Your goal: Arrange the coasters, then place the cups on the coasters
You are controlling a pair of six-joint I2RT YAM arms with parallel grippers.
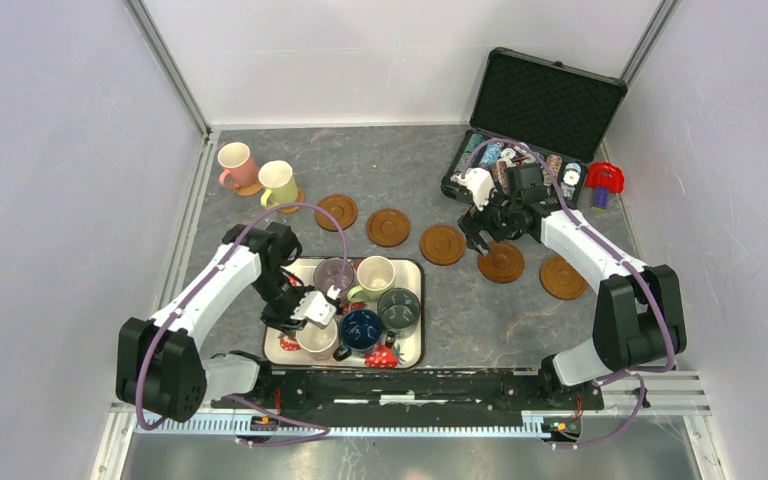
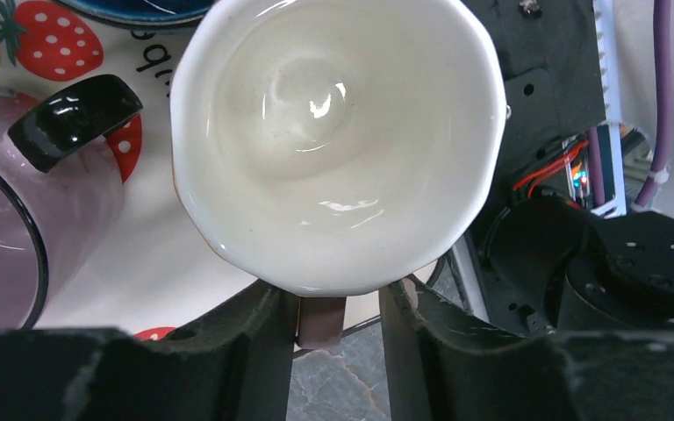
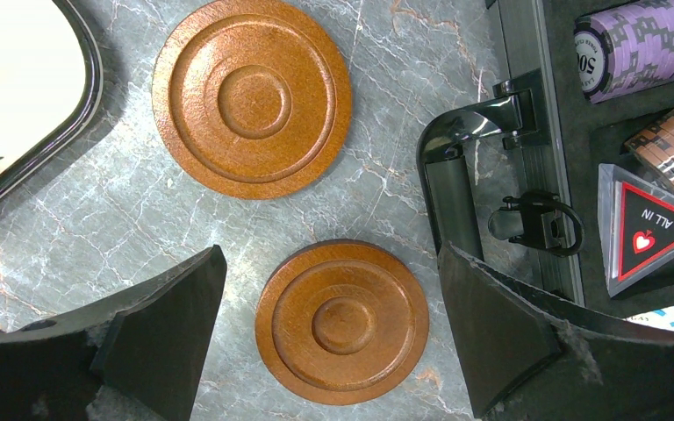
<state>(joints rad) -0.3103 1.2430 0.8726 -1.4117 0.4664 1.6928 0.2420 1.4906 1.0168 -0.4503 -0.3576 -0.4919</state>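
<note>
Five brown coasters (image 1: 388,227) lie in a slanting row across the table. A pink cup (image 1: 236,165) and a yellow-green cup (image 1: 278,184) stand at the back left, each on a coaster. Several more cups sit on the strawberry tray (image 1: 410,352). My left gripper (image 1: 312,312) is at the tray's near-left cup (image 2: 338,140), white inside. Its pinkish handle (image 2: 320,320) sits between the narrowed jaws, touching one finger, with a gap to the other. My right gripper (image 1: 485,245) hovers open over a coaster (image 3: 342,322); a second coaster (image 3: 252,98) lies beyond.
An open black case of poker chips (image 1: 530,140) stands at the back right, close to my right gripper, with a red object (image 1: 605,180) beside it. A mauve cup (image 2: 17,237) and a black handle (image 2: 75,118) crowd the white-lined cup. Grey walls enclose the table.
</note>
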